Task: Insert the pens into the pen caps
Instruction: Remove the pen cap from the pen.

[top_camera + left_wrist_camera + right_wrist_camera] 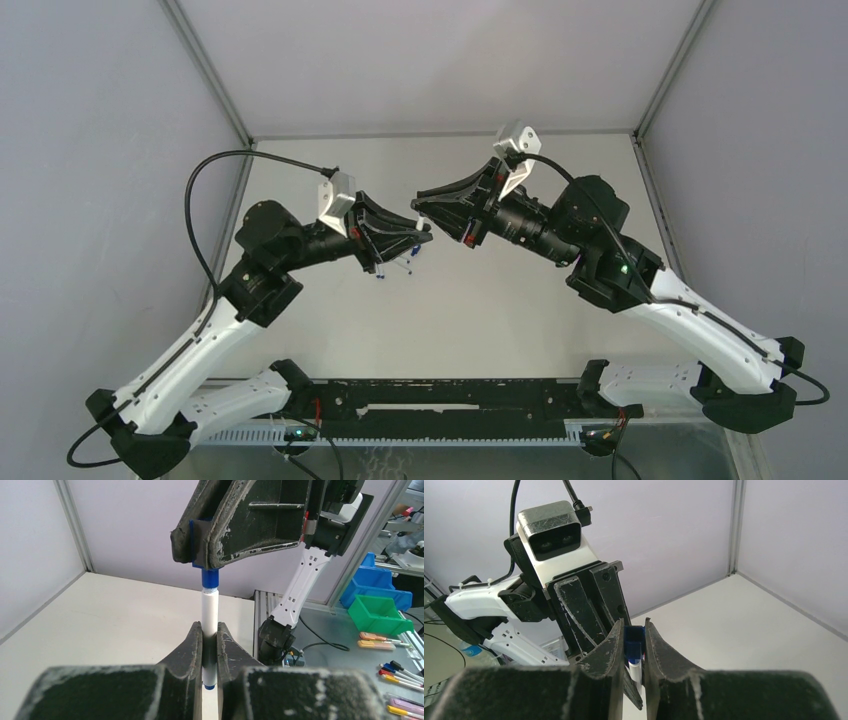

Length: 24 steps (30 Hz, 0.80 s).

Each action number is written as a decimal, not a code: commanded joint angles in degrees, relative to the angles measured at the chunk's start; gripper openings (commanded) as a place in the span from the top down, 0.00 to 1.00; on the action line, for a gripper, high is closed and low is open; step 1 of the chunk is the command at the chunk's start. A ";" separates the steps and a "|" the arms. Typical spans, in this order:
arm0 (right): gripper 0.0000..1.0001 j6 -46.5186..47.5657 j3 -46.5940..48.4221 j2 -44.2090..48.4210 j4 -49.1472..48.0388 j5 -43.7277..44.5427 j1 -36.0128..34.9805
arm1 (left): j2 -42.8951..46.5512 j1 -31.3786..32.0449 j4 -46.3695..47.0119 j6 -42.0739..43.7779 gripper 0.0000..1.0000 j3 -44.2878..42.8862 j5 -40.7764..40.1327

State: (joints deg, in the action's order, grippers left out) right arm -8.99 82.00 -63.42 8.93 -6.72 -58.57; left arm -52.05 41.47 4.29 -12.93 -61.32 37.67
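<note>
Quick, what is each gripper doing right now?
Left gripper: closed, holding a pen.
Right gripper: closed, holding a cap at the pen's end.

No legible text, labels or signs.

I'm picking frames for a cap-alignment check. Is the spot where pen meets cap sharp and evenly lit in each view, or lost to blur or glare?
Top external: soft, even light with no glare, but detail there is tiny. Left wrist: pen and cap are crisp, and the left fingers up close are slightly soft. Right wrist: the cap sits shaded between the right fingers but is still readable.
</note>
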 commanded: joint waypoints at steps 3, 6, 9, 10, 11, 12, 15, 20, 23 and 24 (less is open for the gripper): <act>1.00 0.64 2.13 0.44 1.06 0.04 0.76 | -0.23 0.12 0.60 1.30 1.00 0.14 -1.07; 1.00 0.32 2.25 0.77 0.50 -0.11 1.13 | -0.17 0.16 0.21 1.49 1.00 0.95 -1.28; 1.00 -0.09 1.97 1.16 -0.25 -0.13 1.47 | -0.18 0.15 -0.49 1.86 1.00 1.49 -1.44; 1.00 -0.21 1.82 1.30 -0.48 -0.07 1.52 | -0.18 0.11 -0.82 2.04 1.00 1.60 -1.46; 1.00 -0.30 1.70 1.40 -0.63 0.20 1.62 | -0.23 0.10 -1.31 2.30 1.00 1.68 -1.44; 1.00 -0.44 1.57 1.49 -0.86 0.51 1.73 | -0.25 0.12 -1.69 2.51 1.00 1.77 -1.52; 1.00 -1.03 1.00 1.87 -1.53 0.76 2.08 | -0.02 0.13 -2.24 2.82 1.00 2.35 -1.55; 1.00 -1.73 0.62 1.98 -1.65 0.13 2.56 | 0.17 0.13 -2.84 3.34 1.00 2.69 -1.90; 1.00 -1.77 0.53 1.90 -0.62 0.81 2.89 | 0.42 0.12 -3.29 3.50 1.00 2.97 -2.34; 1.00 -1.94 0.47 1.92 -0.20 0.98 3.19 | 0.60 0.10 -3.37 3.52 1.00 3.16 -2.49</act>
State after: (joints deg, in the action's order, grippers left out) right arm -9.54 82.04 -62.41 9.61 -6.50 -56.18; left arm -52.49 41.47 0.56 -10.79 -59.68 36.16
